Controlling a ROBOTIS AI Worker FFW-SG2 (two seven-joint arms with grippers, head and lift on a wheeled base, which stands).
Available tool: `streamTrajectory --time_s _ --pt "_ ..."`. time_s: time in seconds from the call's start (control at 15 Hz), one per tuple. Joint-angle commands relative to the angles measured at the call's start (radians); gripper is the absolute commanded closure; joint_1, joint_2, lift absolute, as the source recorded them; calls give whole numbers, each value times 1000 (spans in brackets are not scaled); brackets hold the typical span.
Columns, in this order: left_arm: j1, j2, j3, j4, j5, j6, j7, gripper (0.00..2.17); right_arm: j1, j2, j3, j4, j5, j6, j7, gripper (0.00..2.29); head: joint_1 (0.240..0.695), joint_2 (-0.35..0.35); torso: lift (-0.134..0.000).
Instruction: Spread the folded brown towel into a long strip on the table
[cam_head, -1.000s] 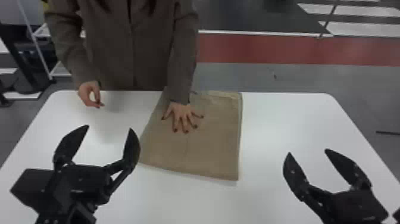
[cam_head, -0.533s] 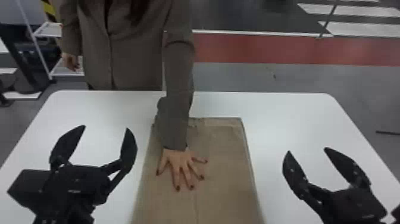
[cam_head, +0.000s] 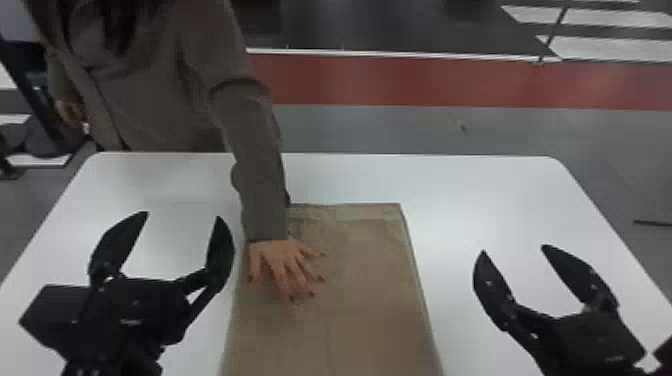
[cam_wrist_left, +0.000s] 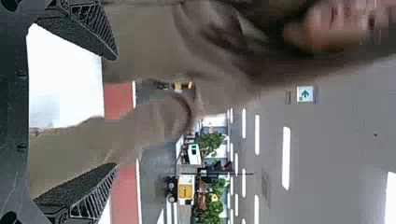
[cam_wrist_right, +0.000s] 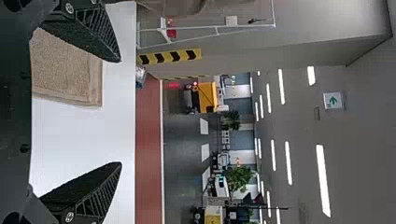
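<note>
Leftmost, my left fingers (cam_head: 182, 215) stood wide apart, gripping nothing, over the table (cam_head: 480, 185). Next, a person's sleeve (cam_head: 262, 200) crossed its far edge, their hand (cam_head: 282, 262) spread on the brown towel (cam_head: 372, 285). White surface ran beyond it and rightward to my right fingers (cam_head: 514, 249), widely parted, holding nothing.

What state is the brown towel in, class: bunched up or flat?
Flat: the towel lies straight-edged on the table beneath a person's hand.
</note>
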Motion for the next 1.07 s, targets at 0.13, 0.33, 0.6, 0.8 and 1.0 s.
streamTrajectory --time_s 0.13,0.33,0.6,0.8,1.0 --pt "-3 2 0 0 0 0 -1 70 -5 -1 0 3 0 -1 0 97 695 -65 -114" --pt "-12 -2 -2 12 0 9 -10 73 -12 -3 0 6 -2 8 -2 97 695 -66 -114" --pt "-77 -3 -38 72 -3 74 -27 70 -31 -6 -5 35 -3 14 -2 97 695 -75 -114" --pt "-141 -8 -58 146 -20 98 -27 73 -69 -7 -17 75 0 54 -2 97 695 -95 -114" --pt "-247 -8 -81 252 -17 150 -36 90 -107 -17 -14 127 6 60 -2 97 695 -113 -114"
